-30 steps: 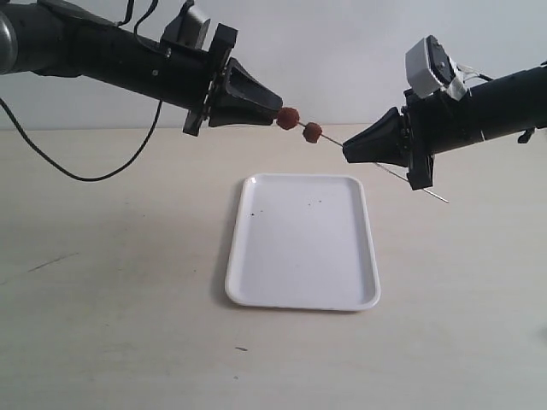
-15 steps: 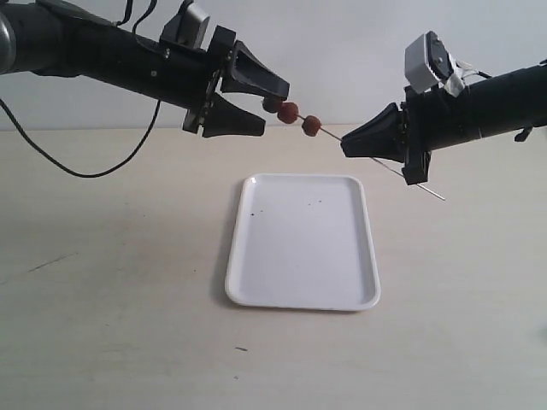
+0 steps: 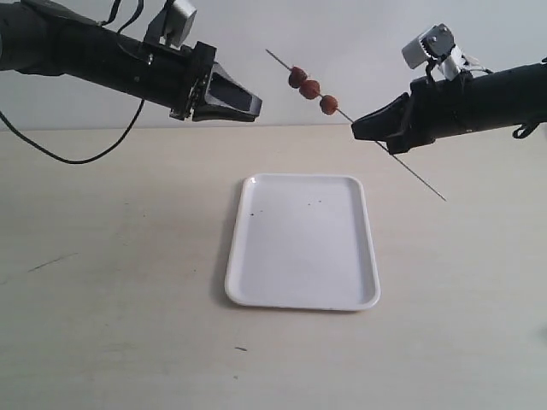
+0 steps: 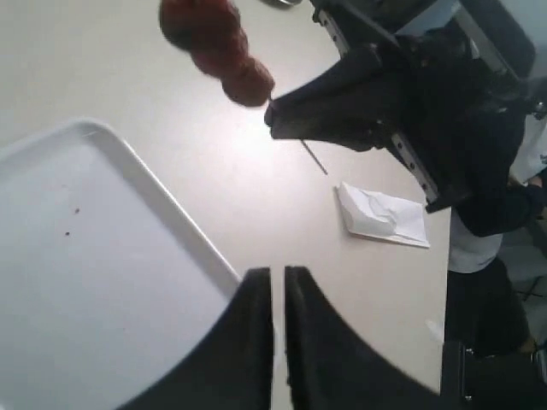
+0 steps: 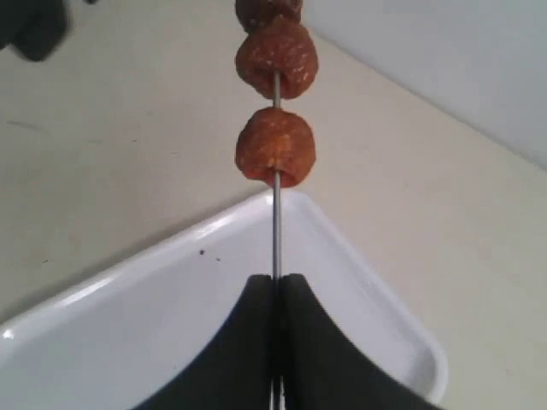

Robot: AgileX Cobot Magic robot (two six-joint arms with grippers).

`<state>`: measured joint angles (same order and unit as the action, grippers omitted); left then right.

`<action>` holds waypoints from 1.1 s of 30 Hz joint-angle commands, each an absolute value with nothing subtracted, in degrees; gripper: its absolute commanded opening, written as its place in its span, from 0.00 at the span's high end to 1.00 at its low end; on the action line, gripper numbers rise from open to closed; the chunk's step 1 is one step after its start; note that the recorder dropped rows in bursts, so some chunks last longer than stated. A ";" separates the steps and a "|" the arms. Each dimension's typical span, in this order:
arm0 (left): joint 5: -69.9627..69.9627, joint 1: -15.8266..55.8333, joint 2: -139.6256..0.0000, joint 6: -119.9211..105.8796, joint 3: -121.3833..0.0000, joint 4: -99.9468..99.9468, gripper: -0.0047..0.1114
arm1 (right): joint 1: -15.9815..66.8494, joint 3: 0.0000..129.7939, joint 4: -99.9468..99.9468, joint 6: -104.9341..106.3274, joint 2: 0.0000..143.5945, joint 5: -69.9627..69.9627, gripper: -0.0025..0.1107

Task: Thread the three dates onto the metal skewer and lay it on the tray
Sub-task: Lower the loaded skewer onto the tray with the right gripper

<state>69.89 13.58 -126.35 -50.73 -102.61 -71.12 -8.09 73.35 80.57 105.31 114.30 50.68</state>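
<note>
Pale worktop with a white tray, and three dates up in the air on a metal skewer.

Nearest, the tray lies flat on the worktop, with a few tiny dark specks on it. Above its far side, the right hand pinches the metal skewer tight partway along, so the thin rod slants up toward the middle. The three dates sit on the rod in a row, close together, a little way past the right hand's tips, and some bare rod sticks out above them. The left hand hangs in the air near the dates but does not touch them. Its two fingers are almost together with nothing between them. Farthest back is a plain pale wall.
</note>
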 commanded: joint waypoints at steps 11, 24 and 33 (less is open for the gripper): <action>46.51 17.35 -119.07 -47.38 -93.31 -59.50 0.96 | 1.27 67.67 56.39 62.05 108.13 25.43 0.98; 0.75 24.67 -95.81 -49.24 -59.59 -57.25 0.96 | 16.12 61.79 34.95 17.92 102.82 18.33 0.98; -14.47 24.75 -88.74 -46.31 -46.68 -57.51 0.96 | 23.36 60.80 17.53 -11.96 102.95 11.21 0.98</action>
<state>-10.58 24.38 -89.84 -47.72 -48.87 -56.88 22.26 60.98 24.27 -2.77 103.41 14.09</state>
